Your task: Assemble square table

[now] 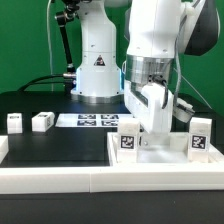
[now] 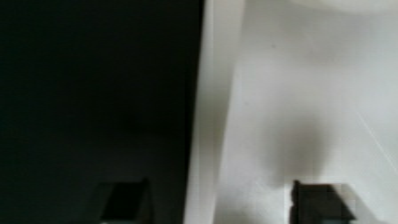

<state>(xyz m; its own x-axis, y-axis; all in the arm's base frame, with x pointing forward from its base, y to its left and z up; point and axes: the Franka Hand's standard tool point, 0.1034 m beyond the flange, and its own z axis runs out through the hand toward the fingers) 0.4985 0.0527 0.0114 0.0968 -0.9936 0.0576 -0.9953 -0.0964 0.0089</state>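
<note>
White slab of the square table (image 1: 175, 150) sits at four o'clock on the black work surface, against the front rail (image 1: 70, 178), likely so it stays braced. Your gripper (image 1: 153, 120) hangs over its rim. In the wrist view the fingertips (image 2: 322, 197) stand apart, straddling the white edge. They do not pinch it yet. Two legs (image 1: 42, 121) wait at nine o'clock, well apart from the slab, with the marker board (image 1: 95, 120) between. Nothing seems to block the approach.
</note>
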